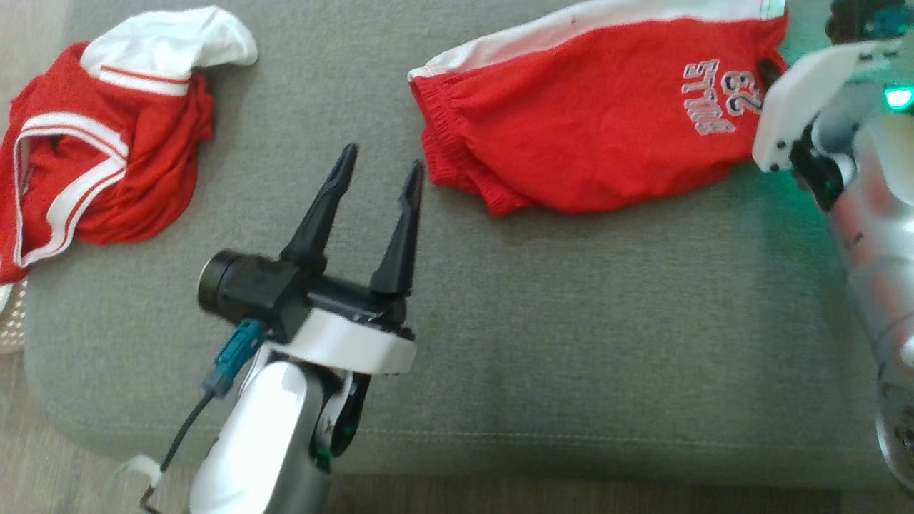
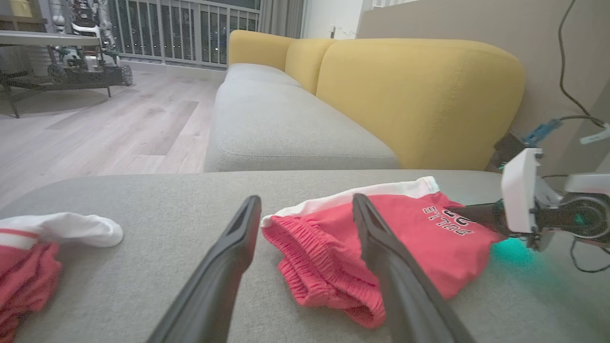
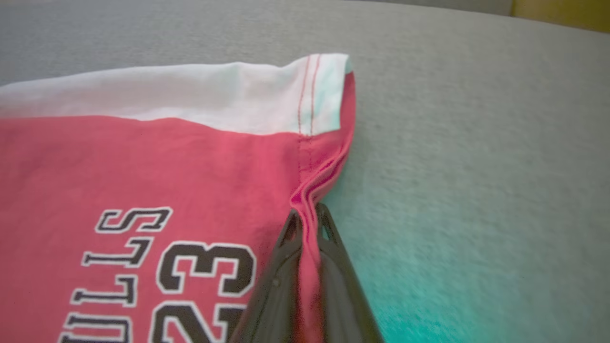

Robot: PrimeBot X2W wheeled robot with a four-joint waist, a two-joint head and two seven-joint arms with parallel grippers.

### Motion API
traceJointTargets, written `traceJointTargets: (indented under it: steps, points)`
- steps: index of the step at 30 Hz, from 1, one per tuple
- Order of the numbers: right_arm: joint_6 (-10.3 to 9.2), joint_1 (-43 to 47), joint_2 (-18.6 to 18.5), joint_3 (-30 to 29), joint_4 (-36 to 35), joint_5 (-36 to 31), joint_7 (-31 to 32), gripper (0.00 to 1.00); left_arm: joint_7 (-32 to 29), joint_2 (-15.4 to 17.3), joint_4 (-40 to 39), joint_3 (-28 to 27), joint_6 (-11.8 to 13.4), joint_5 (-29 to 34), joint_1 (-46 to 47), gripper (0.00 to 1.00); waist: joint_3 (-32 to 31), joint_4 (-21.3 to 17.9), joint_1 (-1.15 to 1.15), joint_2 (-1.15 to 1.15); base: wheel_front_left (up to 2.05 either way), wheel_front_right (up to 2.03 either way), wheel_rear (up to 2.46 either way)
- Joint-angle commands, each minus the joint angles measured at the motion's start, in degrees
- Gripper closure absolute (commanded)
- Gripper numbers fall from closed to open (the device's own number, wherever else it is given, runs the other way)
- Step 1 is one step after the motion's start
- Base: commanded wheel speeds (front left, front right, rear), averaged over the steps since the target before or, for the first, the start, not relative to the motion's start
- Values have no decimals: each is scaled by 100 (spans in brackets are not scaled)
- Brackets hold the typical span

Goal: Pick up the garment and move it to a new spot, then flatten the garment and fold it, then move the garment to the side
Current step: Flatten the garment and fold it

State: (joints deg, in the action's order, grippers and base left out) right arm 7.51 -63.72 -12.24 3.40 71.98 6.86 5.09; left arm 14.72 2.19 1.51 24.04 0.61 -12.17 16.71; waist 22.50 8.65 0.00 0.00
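While right claw (image 3: 307, 218) pinches the red shorts' (image 1: 593, 121) hem near the cushion's (image 1: 571, 321) far edge | left claw (image 1: 382, 168) apart over bare middle | second garment (image 1: 93, 164) at left edge

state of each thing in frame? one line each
red shorts: lying fairly flat, side edge pinched.
red-and-white garment: crumpled in a heap, nothing touching it.
left end effector: open, empty.
right end effector: shut on the red shorts' edge.
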Motion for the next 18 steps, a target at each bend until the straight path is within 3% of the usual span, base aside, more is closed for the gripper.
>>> traceJointTargets:
  steps: [1,13,18]
  points:
    - [-2,152,-59,95,-113,51,-79,100,28,70,-189,-256,54,61,-53,0,-114,-113,0,0,0,0,0]
    - [-2,367,-928,418,-263,-34,-478,100,28,181,-89,-928,344,414,-708,0,-558,-399,0,0,0,0,0]
    - [-2,299,-951,469,-331,-189,-581,100,28,144,20,-1000,291,371,-749,0,-643,-398,0,0,0,0,0]
